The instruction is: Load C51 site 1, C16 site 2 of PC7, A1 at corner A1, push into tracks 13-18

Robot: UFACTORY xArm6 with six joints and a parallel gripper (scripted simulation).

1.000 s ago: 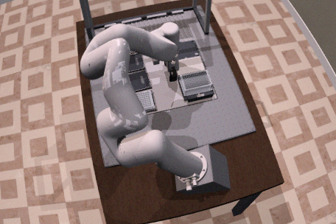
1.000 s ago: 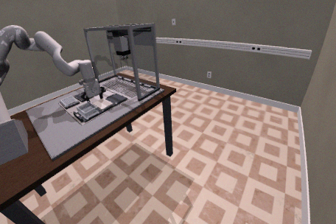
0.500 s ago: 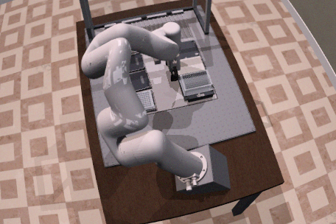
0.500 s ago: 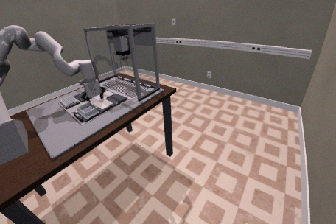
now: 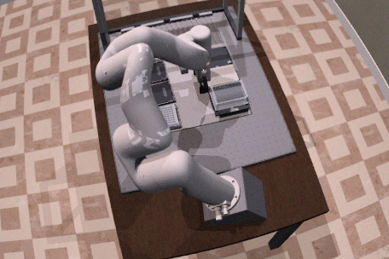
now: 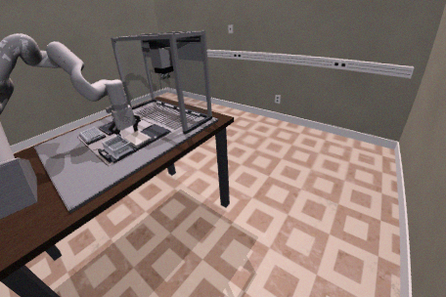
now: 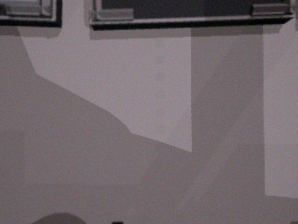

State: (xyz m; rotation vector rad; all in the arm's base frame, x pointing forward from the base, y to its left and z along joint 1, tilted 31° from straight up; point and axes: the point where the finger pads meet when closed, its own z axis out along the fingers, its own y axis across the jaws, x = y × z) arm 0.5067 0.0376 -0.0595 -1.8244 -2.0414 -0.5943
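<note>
Fingers: the gripper's (image 5: pixel 194 79) (image 6: pixel 125 130) tips are wide apart, holding nothing.
Big block: we see C51 (image 5: pixel 229 94) (image 6: pixel 115 145) on site 1, by the handle.
White plate: C16 (image 5: pixel 224 74) (image 6: pixel 136 137) sits on site 2.
Carrier: PC7 (image 5: pixel 232 111) is outside the rails (image 5: pixel 175 20) (image 6: pixel 163 114).
Near nest: C15 (image 5: pixel 171 115) (image 6: pixel 92 135) (image 7: pixel 24 8) is there.

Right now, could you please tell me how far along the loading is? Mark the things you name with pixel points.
The deep block (image 5: pixel 229 94) (image 6: pixel 115 145) and pale plate (image 5: pixel 226 74) (image 6: pixel 137 137) look placed on the carrier (image 5: pixel 232 111) (image 6: pixel 106 154), though seating is unclear. The open tool (image 5: pixel 203 87) (image 6: pixel 126 129) holds nothing. Left: pushing the carrier, which lies short of the rails (image 5: pixel 181 20) (image 6: pixel 163 116), into its tracks.
</note>
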